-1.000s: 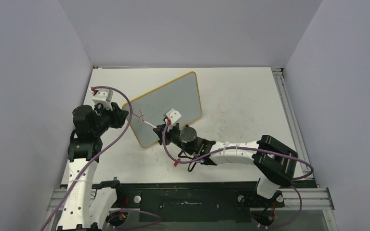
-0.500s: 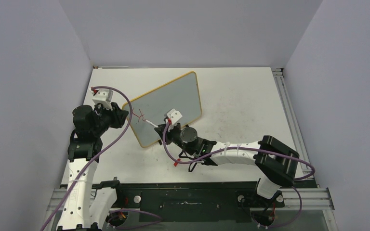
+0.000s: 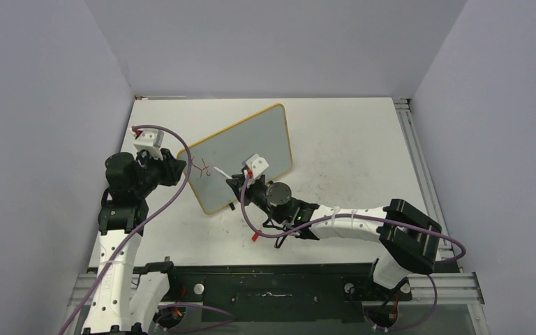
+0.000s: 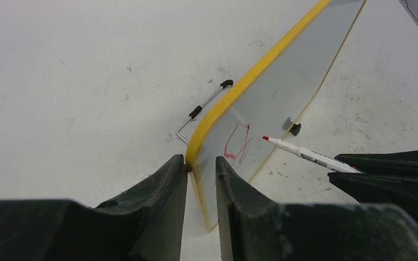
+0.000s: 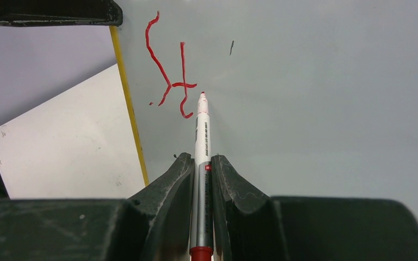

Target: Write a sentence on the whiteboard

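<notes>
Right arm (image 3: 335, 222) reaches forward, jaws pinching the marker (image 5: 201, 136); left jaws clamp the whiteboard's (image 3: 244, 150) edge.

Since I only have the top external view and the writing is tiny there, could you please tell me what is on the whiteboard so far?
Observer: In the right wrist view, the sentence is so far two red letters, roughly "St", near the whiteboard's yellow-framed edge.
Operator: Thank you; how is the marker held?
Observer: The right gripper is shut on the marker, its red tip just right of the "t".
Operator: And the other arm?
Observer: The left gripper is shut on the whiteboard's corner, one finger on each side.
</notes>
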Controlling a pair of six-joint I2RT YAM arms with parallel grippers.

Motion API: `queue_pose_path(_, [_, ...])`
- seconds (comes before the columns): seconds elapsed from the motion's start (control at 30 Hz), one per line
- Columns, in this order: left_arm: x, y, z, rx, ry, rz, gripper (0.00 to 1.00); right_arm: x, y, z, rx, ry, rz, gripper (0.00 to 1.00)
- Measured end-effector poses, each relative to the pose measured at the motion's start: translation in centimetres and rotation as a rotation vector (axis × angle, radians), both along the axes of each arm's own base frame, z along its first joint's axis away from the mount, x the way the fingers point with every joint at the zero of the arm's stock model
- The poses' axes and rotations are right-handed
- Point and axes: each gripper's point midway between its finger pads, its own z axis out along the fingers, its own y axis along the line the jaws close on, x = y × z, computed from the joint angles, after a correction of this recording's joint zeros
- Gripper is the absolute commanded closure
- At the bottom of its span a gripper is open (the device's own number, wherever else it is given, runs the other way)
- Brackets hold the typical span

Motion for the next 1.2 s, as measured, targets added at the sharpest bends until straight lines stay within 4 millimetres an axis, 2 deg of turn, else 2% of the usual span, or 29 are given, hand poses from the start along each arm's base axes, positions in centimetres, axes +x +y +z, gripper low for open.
queue_pose_path(0.33, [0.0, 0.0, 0.0, 0.000, 0.000, 0.000, 0.76, 0.1, 0.1, -0.4, -0.011, 0.000, 0.000, 0.95])
queue_pose_path(0.57, [0.0, 0.0, 0.0, 0.000, 0.000, 0.000, 0.76, 0.2, 0.3, -1.7, -0.038, 0.012, 0.001, 0.95])
queue_pose_path(1.2, [0.0, 0.0, 0.0, 0.000, 0.000, 0.000, 0.76, 0.6, -0.1, -1.7, -0.036, 0.009, -0.030, 0.95])
